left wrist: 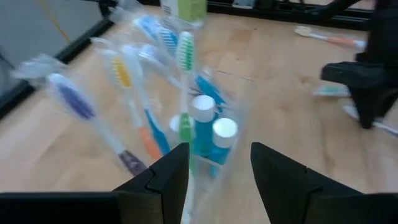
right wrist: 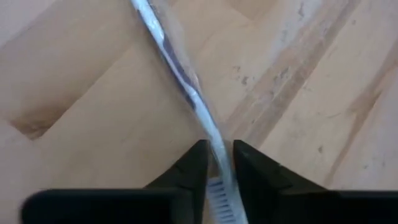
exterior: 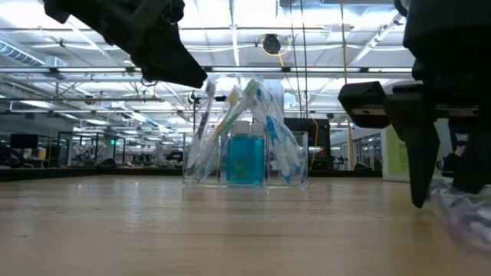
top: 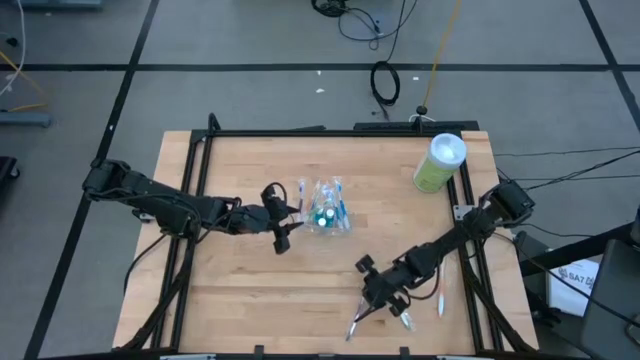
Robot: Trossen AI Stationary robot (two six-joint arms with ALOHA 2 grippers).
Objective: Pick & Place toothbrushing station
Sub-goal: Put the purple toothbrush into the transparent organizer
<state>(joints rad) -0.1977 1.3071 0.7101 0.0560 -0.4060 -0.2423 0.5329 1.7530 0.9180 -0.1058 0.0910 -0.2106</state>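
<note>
The clear plastic cup (top: pixel 328 210) stands on its base at the table's middle. Blue, green, orange and white toothbrushes (left wrist: pixel 149 81) lean in it around two teal pieces with white caps (left wrist: pixel 211 134). My left gripper (top: pixel 292 222) stands open just left of the cup, its fingers (left wrist: pixel 168 180) level with the cup's near edge. Near the table's front edge my right gripper (top: pixel 378 305) is closing on a white and purple toothbrush (top: pixel 358 322) in a clear wrapper that lies on the wood. My right gripper has the toothbrush between its two fingers at the neck (right wrist: pixel 213 142), just behind the bristle head (right wrist: pixel 219 198). The fingers come from above, slanting down, and lie across the brush. The handle (right wrist: pixel 166 56) lies flat on the table, running away from the fingers.
A tall light-green canister with a white lid (top: pixel 438 165) stands at the back right. Two more loose toothbrushes (top: pixel 440 300) (top: pixel 405 322) lie beside my right gripper. A black frame rail (top: pixel 330 131) runs around the table. Bare wood lies at the front left.
</note>
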